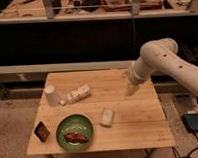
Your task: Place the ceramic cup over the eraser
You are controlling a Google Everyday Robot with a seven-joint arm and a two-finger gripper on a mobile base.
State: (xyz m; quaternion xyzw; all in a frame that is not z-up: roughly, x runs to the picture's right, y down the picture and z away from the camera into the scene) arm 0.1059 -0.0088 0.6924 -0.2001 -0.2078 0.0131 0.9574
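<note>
The ceramic cup [51, 95] stands on the wooden table [135, 126] near its far left corner, cream-white and plain. The eraser [42, 131] lies at the front left edge, a small dark block with a reddish-brown face, well apart from the cup. My gripper [130, 88] hangs from the white arm [161, 60] over the right part of the table, far from both the cup and the eraser. It holds nothing that I can see.
A white capped bottle [77, 94] lies on its side right next to the cup. A green plate [86, 125] with reddish food sits beside the eraser. A pale oblong block [108, 117] lies mid-table. A dark device [196, 121] lies on the floor at right.
</note>
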